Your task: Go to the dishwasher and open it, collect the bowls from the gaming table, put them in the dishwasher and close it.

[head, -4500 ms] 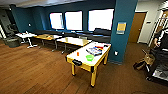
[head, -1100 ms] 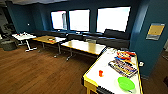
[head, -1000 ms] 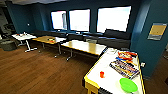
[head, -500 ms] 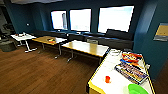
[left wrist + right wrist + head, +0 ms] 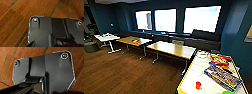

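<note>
The gaming table [image 5: 194, 75] — white top, yellow edge strip — stands at the lower right of the head view. On it lie a long colourful box [image 5: 223, 78], a red packet [image 5: 220, 60] and a small orange cup [image 5: 198, 85]; a sliver of a green bowl [image 5: 229, 92] shows at the near end. Its contents cannot be made out. Both wrist views look down on wooden floor [image 5: 16, 18] — whether either gripper's fingers are apart or together, I cannot tell.
</note>
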You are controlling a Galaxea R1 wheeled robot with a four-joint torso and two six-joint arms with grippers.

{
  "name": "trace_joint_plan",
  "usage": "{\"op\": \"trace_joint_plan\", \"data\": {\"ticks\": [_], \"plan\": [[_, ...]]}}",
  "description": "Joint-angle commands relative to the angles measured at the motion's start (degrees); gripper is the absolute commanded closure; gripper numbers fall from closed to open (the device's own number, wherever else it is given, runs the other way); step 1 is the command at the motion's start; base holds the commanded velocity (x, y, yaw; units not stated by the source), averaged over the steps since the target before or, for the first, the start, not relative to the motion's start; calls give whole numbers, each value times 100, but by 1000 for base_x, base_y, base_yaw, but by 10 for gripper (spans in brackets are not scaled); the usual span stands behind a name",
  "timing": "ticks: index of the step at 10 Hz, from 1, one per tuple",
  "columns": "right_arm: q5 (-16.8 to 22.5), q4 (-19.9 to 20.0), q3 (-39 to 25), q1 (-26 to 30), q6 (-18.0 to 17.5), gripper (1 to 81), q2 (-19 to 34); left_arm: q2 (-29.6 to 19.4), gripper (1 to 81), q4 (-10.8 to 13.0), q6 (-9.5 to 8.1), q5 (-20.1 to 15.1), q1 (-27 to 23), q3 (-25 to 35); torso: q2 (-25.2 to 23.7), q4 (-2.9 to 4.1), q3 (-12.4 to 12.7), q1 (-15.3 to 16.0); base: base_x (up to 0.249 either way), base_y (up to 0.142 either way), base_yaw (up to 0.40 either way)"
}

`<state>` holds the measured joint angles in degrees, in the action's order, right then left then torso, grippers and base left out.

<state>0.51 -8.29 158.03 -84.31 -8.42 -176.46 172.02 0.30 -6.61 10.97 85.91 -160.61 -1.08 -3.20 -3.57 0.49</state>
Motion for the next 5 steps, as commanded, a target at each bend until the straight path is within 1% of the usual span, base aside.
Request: {"op": "trace_joint_plan", "data": {"ticks": [1, 5], "plan": [[300, 29, -10, 296, 16, 10, 3, -18, 10, 31, 19, -245, -254, -32, 0, 0, 0, 0, 192, 97, 0], [300, 38, -10, 287, 16, 10, 3, -18, 10, 22, 19, -253, -254, -32, 0, 0, 0, -2, 186, 87, 0]]}}
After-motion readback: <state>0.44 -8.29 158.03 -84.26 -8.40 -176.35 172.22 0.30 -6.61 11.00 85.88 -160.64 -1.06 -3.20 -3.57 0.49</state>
